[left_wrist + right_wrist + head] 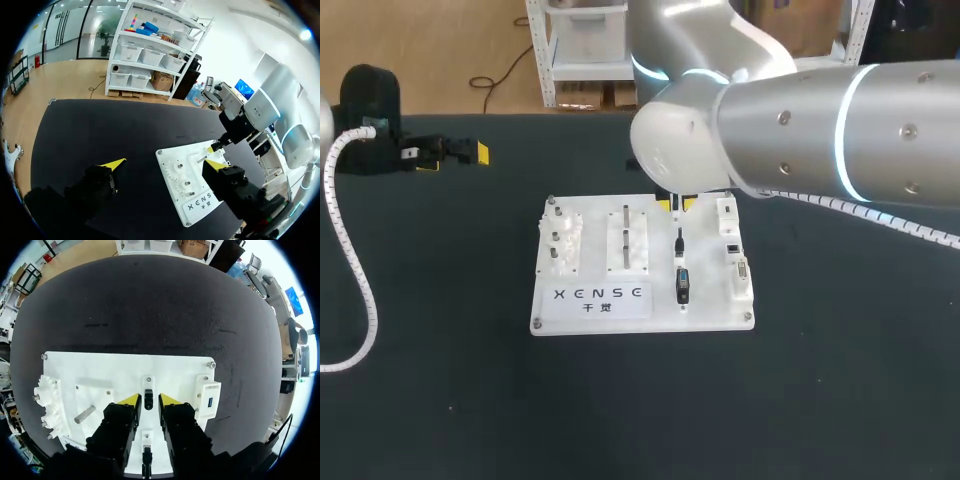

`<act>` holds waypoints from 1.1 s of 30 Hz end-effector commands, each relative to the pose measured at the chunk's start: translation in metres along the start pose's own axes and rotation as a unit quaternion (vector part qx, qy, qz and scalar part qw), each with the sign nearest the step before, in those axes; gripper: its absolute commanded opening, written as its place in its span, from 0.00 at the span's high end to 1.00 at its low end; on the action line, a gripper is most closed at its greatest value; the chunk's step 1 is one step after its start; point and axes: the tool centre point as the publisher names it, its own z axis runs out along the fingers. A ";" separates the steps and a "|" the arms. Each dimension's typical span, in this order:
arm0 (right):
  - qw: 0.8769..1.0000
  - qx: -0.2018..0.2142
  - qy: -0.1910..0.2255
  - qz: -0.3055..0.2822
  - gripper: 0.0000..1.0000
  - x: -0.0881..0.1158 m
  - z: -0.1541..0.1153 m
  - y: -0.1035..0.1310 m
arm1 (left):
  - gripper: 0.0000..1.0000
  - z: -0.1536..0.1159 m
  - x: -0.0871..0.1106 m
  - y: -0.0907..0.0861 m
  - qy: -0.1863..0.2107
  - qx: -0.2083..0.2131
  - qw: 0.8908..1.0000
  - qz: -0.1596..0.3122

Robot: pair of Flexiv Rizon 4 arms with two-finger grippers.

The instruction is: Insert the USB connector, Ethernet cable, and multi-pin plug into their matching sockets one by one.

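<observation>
Hovering low over the white board [650, 318], the right gripper [677, 204] stands spread, one yellow tip on each side of a small black plug [148, 396], probably the USB connector. The plug sits in its holder on the board, and thin gaps seem to show on both sides, so nothing is pinched yet. The risk now is an off-centre close. If one finger lands first, the plug could tip or twist in its holder, and a skewed plug would likely jam at the blue-mouthed USB socket [209, 401] just beside it. The left gripper [164, 164] hangs wide open and empty, well off to the side. Nothing braces the board, so a hard push could slide it across the black table [840, 380].
</observation>
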 end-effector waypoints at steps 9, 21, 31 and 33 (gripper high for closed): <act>1.000 -0.002 -0.008 0.007 0.82 0.002 -0.001 -0.005 | 0.00 0.000 0.000 0.000 0.000 0.000 1.000 0.000; 1.000 0.000 -0.012 0.009 0.79 -0.002 -0.002 -0.004 | 0.00 0.000 0.000 0.000 0.000 0.000 1.000 0.000; 1.000 0.006 -0.018 0.001 0.78 -0.003 -0.001 0.000 | 0.00 0.000 0.000 0.000 0.000 0.000 1.000 0.000; 1.000 0.007 -0.018 0.000 0.77 -0.004 0.000 0.001 | 0.00 0.000 0.000 0.000 0.000 0.000 1.000 0.000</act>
